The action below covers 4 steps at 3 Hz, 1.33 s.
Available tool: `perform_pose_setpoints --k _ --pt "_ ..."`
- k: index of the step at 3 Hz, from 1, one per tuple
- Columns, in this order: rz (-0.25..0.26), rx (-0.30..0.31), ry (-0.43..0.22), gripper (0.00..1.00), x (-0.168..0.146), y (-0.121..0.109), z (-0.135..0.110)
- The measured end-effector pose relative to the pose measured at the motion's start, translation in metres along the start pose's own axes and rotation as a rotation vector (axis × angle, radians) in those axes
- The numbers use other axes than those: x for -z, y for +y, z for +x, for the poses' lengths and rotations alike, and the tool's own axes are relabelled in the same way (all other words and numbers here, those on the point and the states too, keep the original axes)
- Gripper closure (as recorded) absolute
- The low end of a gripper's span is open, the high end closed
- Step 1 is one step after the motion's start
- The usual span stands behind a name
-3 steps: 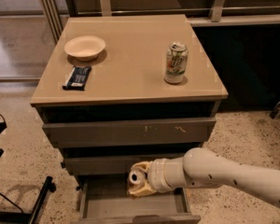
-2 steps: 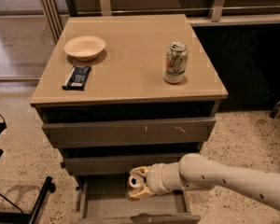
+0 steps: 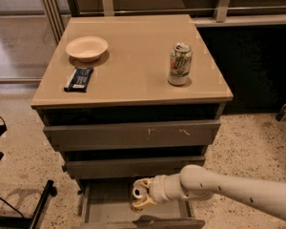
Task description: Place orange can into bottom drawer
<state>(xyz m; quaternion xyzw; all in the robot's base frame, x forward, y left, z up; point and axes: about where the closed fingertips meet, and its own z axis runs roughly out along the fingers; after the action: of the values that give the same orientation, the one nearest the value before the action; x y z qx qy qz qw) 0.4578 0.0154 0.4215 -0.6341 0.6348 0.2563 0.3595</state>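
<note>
Gripper [image 3: 142,202]: at bottom centre of the frame, clasping the orange can [image 3: 137,192].
Can: hanging over the open bottom drawer [image 3: 102,203].
Doing it well: I'd be lowering it clear of the drawer front before releasing.

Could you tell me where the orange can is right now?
Low and central in the camera view, the orange can is held by the gripper over the open bottom drawer.

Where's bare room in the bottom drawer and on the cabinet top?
The bottom drawer floor is bare left of the hand holding the orange can. The cabinet top is bare between bowl and white-and-green can.
</note>
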Motion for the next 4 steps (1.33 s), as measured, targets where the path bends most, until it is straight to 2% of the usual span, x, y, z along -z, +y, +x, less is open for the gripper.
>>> perform_pose_setpoints --k 1,2,3,4 --pt "-0.002 0.04 0.014 1.0 -0.018 0.0 0.033" --pt "-0.017 0.074 0.006 1.0 -0.05 0.0 0.085" --pt "-0.033 0.097 -0.015 1.0 -0.086 -0.002 0.125" --pt "-0.013 0.081 -0.019 1.0 -0.092 -0.009 0.134"
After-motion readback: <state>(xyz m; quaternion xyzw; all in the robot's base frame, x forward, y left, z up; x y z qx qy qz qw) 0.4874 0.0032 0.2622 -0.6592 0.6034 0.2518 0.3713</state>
